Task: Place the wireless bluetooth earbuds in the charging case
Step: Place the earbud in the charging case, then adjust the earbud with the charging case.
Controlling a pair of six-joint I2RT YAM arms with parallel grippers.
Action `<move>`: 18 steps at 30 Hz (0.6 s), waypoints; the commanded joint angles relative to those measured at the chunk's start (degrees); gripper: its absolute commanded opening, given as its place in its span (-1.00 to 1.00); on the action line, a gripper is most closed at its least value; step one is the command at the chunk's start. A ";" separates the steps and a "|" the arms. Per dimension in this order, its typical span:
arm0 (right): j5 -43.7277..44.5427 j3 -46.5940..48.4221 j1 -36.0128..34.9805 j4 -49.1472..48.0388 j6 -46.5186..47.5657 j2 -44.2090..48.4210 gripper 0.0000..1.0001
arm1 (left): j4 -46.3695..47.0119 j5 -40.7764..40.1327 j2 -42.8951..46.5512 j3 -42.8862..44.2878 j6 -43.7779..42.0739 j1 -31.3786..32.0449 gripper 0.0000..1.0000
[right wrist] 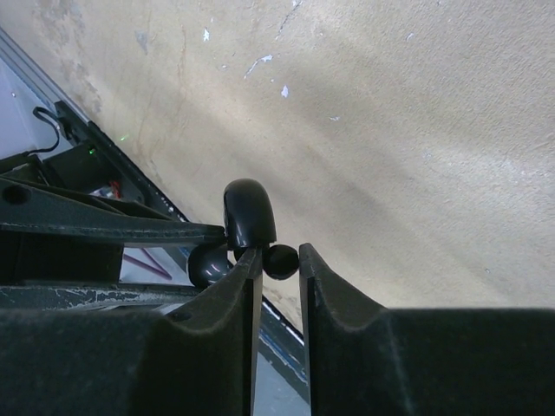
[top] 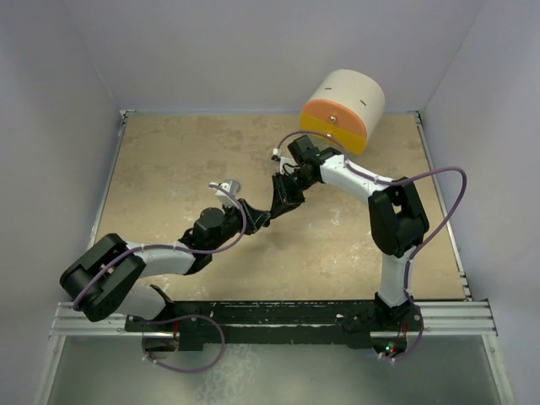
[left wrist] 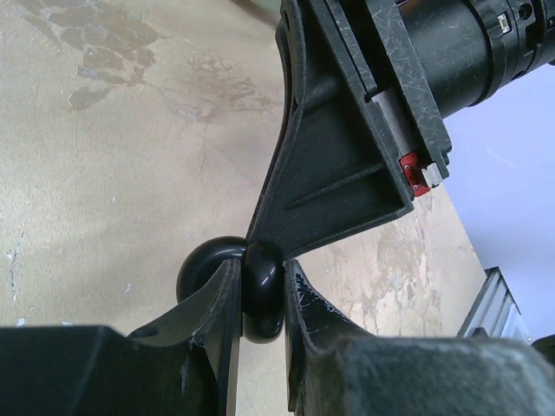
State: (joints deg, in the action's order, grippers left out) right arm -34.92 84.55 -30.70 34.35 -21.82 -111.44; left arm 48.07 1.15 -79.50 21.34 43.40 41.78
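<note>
Now | beige table (top: 169, 169), pale walls (top: 253, 51), orange-cream drum (top: 342, 110) far right | left gripper (left wrist: 263, 270) clamped black case (left wrist: 260, 299) mid-table | only right wrist view showed earbud (right wrist: 280, 263) between right gripper (right wrist: 280, 258) tips, narrowly apart, grip unclear | top view hid both.

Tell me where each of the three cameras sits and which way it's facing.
Top external: fixed above and behind the bases, looking down on the table; both arms show, tips meeting mid-table.
Left wrist: on the left arm, looking along the left gripper, shut on the black case; tabletop beyond.
Right wrist: on the right arm, looking along the right gripper, a black earbud between its fingertips.
Shared: both wrist views show the case and the other arm's gripper.
</note>
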 commanded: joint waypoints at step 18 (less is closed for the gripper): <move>4.13 8.55 2.28 -1.63 0.42 -1.04 -0.38 | 6.57 3.85 1.32 -2.30 4.40 1.24 -1.00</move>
State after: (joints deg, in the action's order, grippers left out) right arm -32.18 90.17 -30.20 32.67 -21.63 -113.14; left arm 51.42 4.73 -79.53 19.46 46.98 42.92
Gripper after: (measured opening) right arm 0.308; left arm 0.198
